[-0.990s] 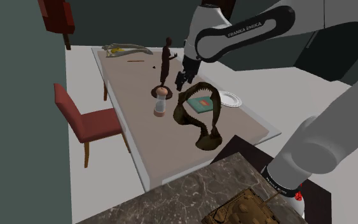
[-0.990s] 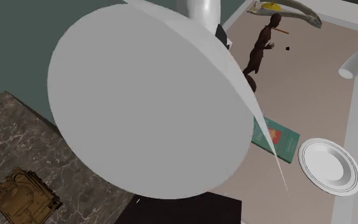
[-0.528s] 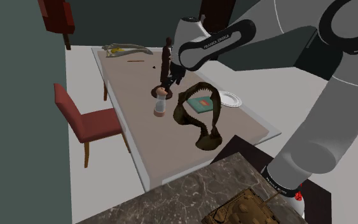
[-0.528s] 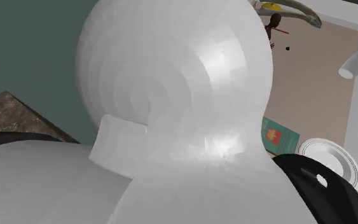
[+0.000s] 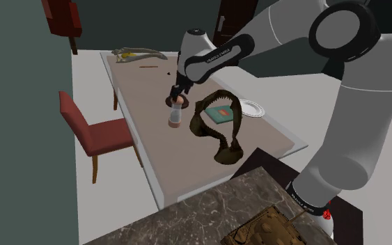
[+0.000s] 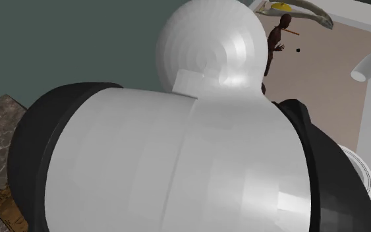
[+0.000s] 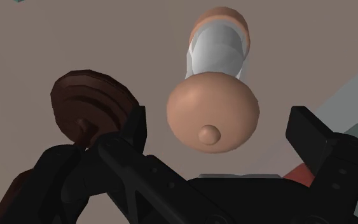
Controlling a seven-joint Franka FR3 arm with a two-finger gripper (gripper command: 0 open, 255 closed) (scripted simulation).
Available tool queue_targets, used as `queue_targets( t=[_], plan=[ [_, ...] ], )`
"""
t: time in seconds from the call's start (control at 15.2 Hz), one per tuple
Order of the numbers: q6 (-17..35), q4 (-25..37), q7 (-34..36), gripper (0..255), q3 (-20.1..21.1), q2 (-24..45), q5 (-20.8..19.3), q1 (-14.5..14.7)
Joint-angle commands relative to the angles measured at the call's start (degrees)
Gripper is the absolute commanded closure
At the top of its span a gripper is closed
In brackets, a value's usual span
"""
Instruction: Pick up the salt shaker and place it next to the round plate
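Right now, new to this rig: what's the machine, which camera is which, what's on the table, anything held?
It's a white robot arm with a black gripper. The shoulder view looks from beside its stand; the second exterior view has the arm close in front; the wrist view looks along the gripper. On the table: a tan-capped salt shaker, a round plate, a teal book, a dark looped object. The gripper is open, fingers either side of the shaker, holding nothing.

A red chair stands beside the table, which bears a green book.
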Motion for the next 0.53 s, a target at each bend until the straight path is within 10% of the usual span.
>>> queue_targets(
  t=[0.0, 0.46],
  plan=[
    [1.1, 0.2, 0.4, 0, -0.2, 1.3, -0.4, 0.1],
    [2.9, 0.7, 0.7, 0, -0.6, 3.5, -0.9, 0.1]
  ],
)
